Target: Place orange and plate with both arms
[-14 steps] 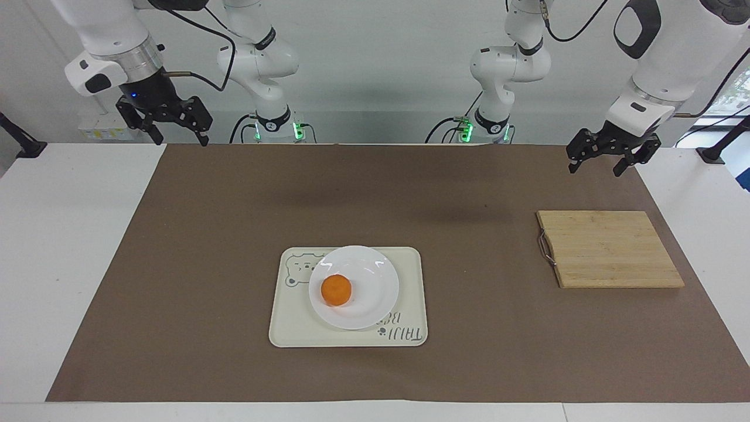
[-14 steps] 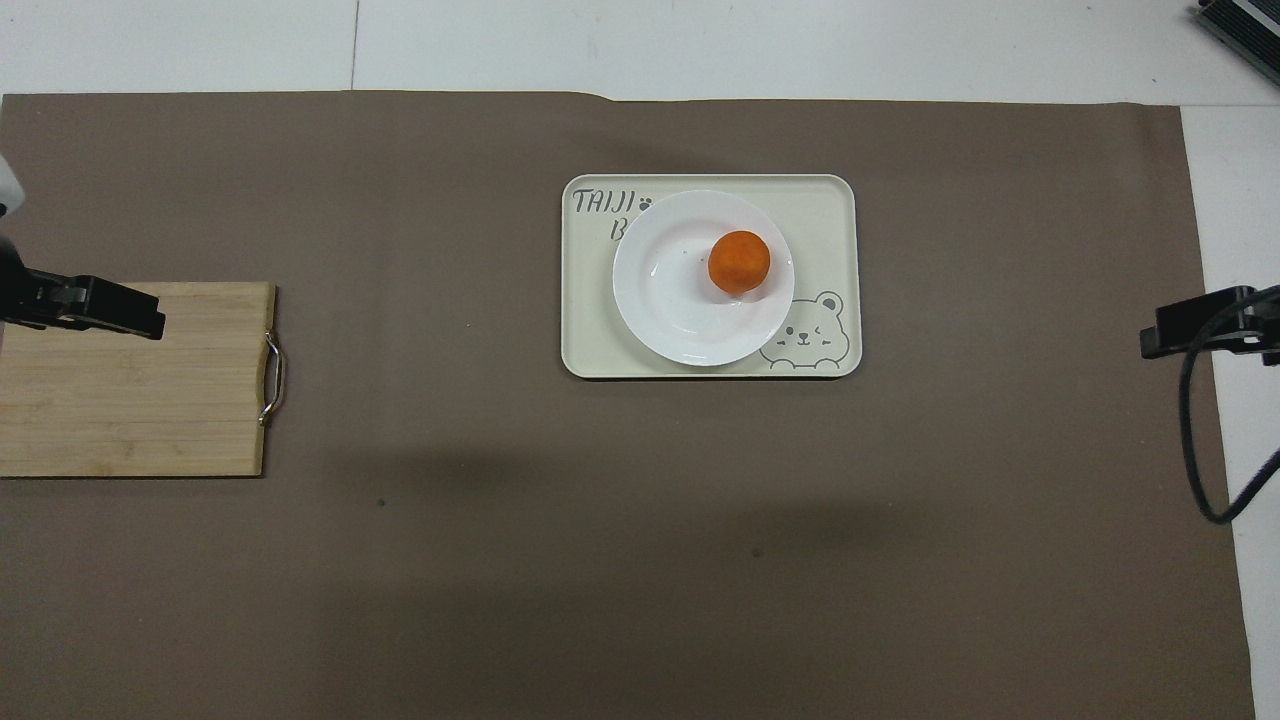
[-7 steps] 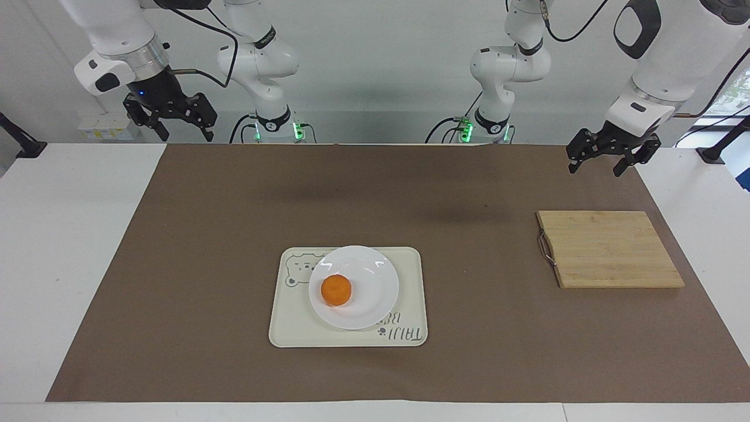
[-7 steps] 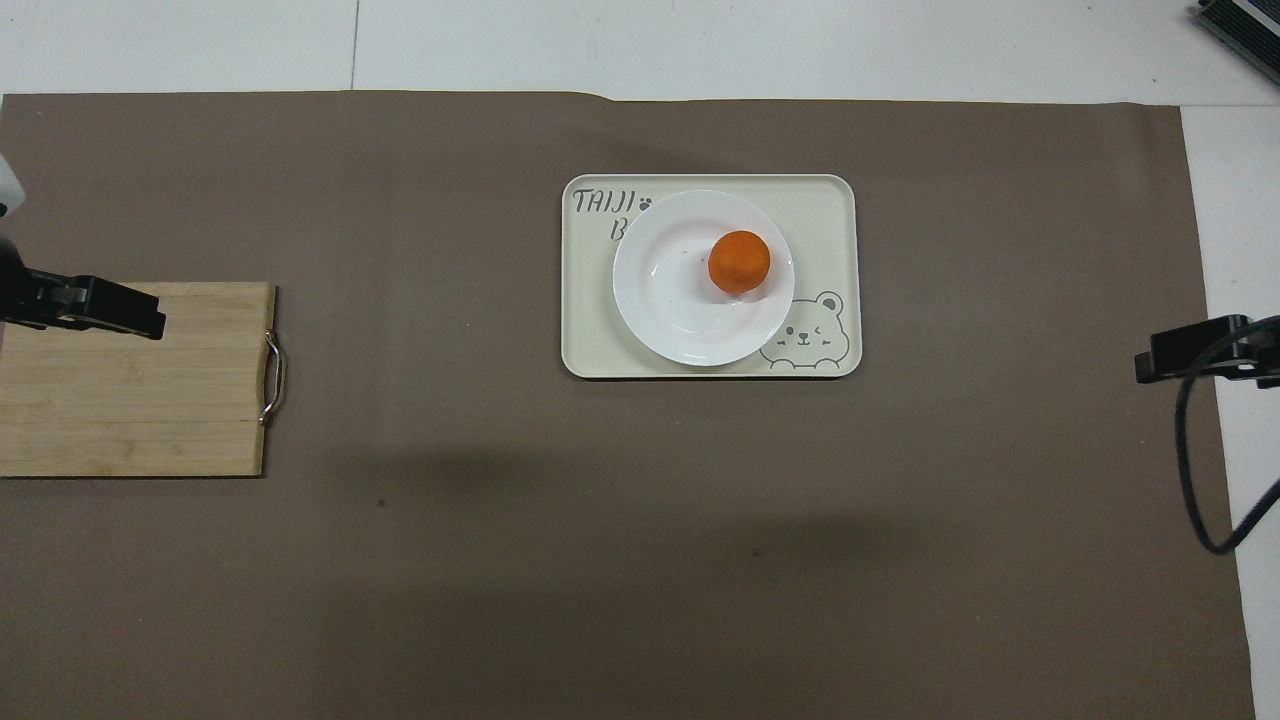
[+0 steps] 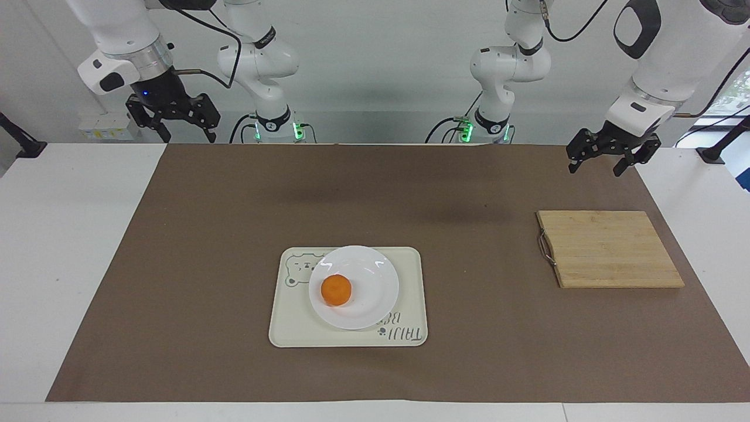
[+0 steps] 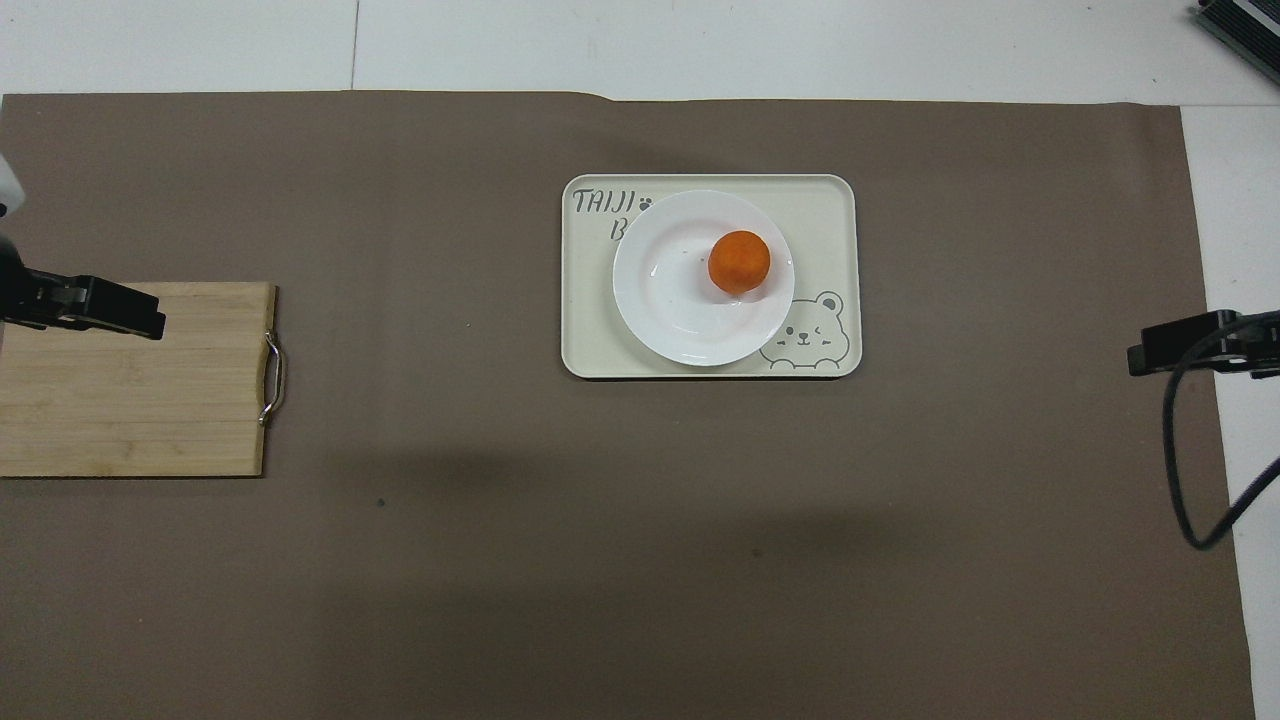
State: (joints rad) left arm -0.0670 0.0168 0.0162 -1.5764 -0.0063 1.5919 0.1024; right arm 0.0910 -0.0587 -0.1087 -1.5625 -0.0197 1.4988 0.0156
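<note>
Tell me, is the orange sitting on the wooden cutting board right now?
No, the orange sits on the white plate, which rests on the cream tray, well apart from the cutting board.

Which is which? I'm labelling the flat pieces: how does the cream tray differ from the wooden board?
The tray is cream, round-cornered, printed with a bear; the board is bare slatted wood with a metal handle. The tray carries the plate with the orange; the board carries nothing. The tray sits mid-table; the board lies toward the left arm's end. Both are flat rectangles.
</note>
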